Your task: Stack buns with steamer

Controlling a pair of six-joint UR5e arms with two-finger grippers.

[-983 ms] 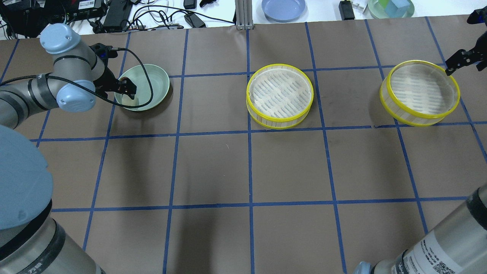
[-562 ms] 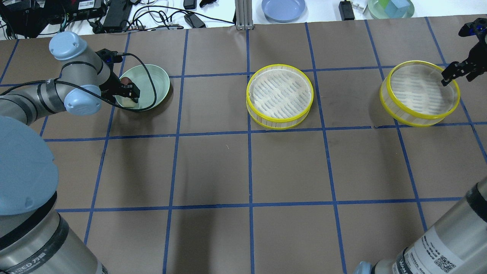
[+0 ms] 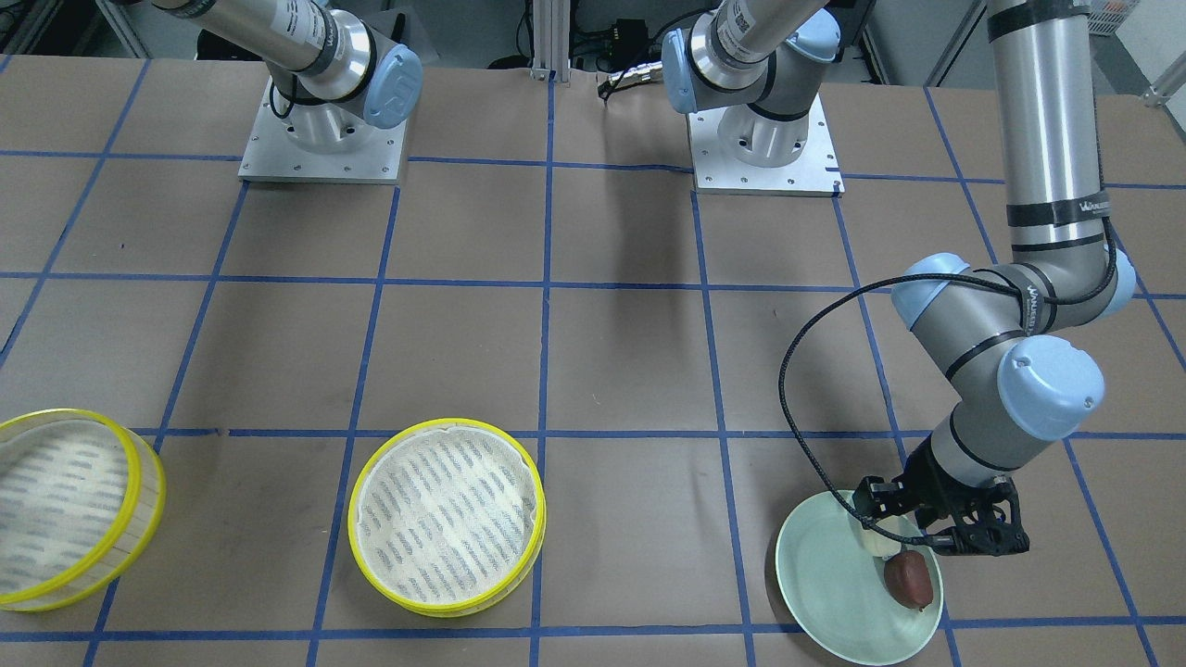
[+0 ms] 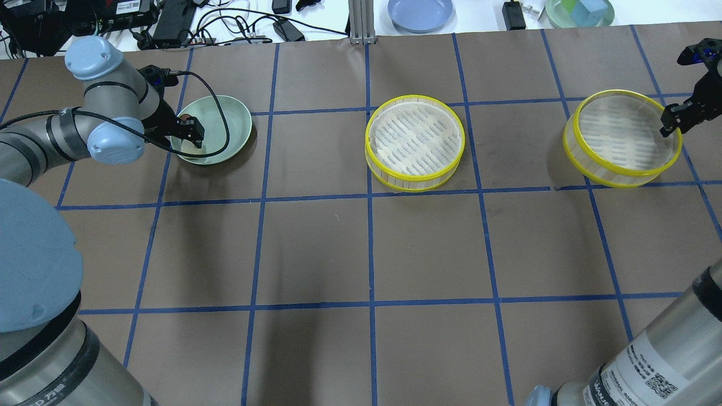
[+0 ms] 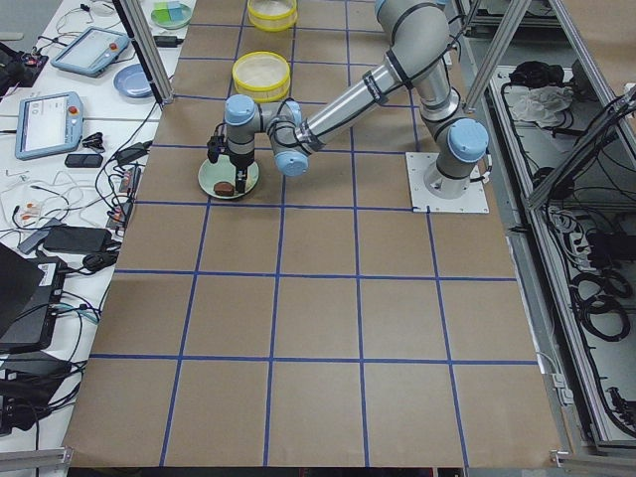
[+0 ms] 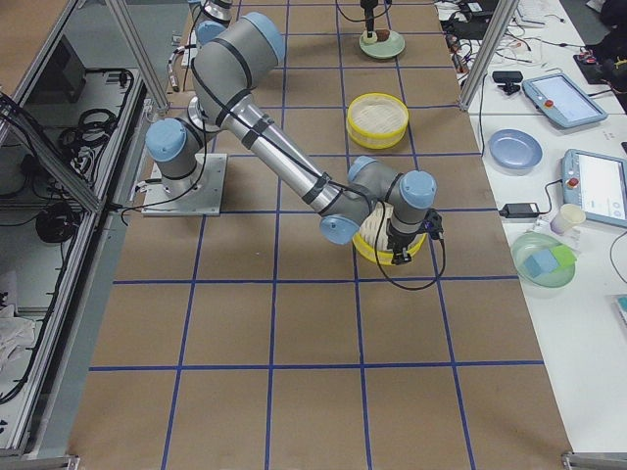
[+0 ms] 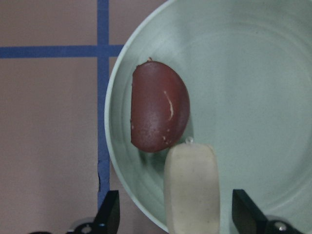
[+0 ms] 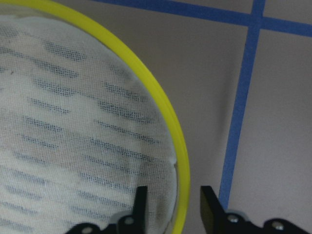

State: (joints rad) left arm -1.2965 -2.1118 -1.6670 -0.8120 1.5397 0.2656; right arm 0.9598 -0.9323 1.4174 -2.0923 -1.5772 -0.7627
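The pale cream bun [image 7: 190, 192] and the dark reddish-brown bun [image 7: 160, 113] lie side by side on the pale green plate [image 7: 253, 97] at the table's far left [image 4: 228, 121]. My left gripper [image 7: 178, 217] is open and low over the plate, one finger on each side of the cream bun [image 3: 876, 542]. The brown bun [image 3: 908, 576] lies just beyond it. Two yellow-rimmed steamers stand on the table, one in the middle [image 4: 415, 141] and one on the right [image 4: 620, 135]. My right gripper [image 8: 173, 209] is open, its fingers astride the right steamer's yellow rim [image 8: 165, 112].
A blue plate [image 4: 420, 12], a dish with blocks [image 4: 580, 11] and cables [image 4: 169, 20] lie on the white bench beyond the table's far edge. The two arm bases [image 3: 320, 139] stand at the robot's side. Blue tape lines grid the brown table.
My right gripper has come down and toward me onto the right steamer's far right rim. My left gripper has shifted slightly over the plate and stays low over it.
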